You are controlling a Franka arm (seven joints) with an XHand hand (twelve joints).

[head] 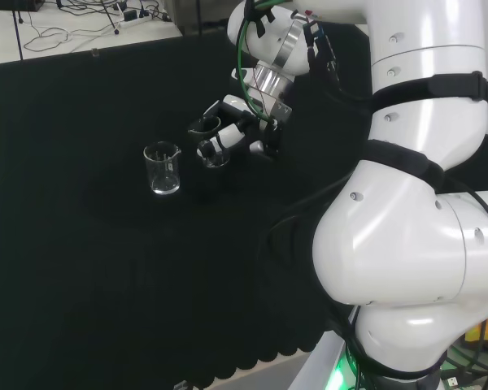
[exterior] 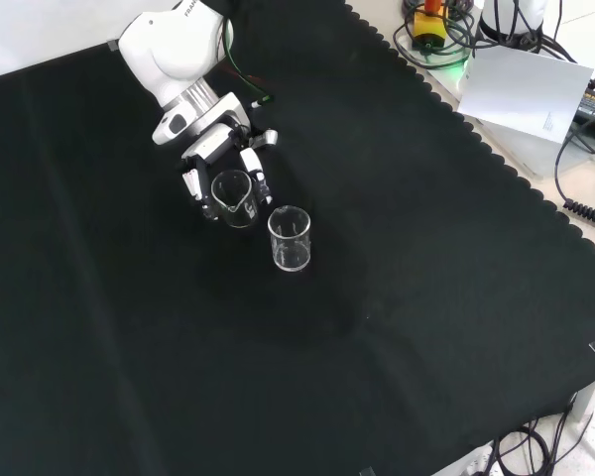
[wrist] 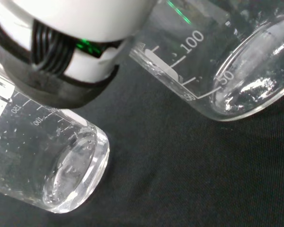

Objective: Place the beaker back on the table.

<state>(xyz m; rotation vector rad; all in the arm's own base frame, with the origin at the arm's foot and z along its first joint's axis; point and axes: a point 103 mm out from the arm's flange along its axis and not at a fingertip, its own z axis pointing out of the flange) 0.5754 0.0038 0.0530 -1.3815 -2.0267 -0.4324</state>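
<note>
My hand (head: pixel 242 122) has its fingers curled round a clear glass beaker (head: pixel 209 145), held upright low over the black cloth. From the front view, the hand (exterior: pixel 214 145) comes down from above and its fingers (exterior: pixel 262 186) straddle this beaker (exterior: pixel 234 197). Whether the base touches the cloth I cannot tell. A second clear beaker (head: pixel 163 168) stands free on the cloth just left of it in the head view, nearer the camera in the front view (exterior: pixel 290 239). The wrist view has two scaled beakers (wrist: pixel 227 61) (wrist: pixel 52 170) beside a finger (wrist: pixel 71 52).
The black cloth (exterior: pixel 397 327) spreads wide around both beakers. The arm's white links (head: pixel 423 203) stand at the head view's right. Cables and a white box (exterior: pixel 526 94) lie beyond the cloth's scalloped edge at the front view's upper right.
</note>
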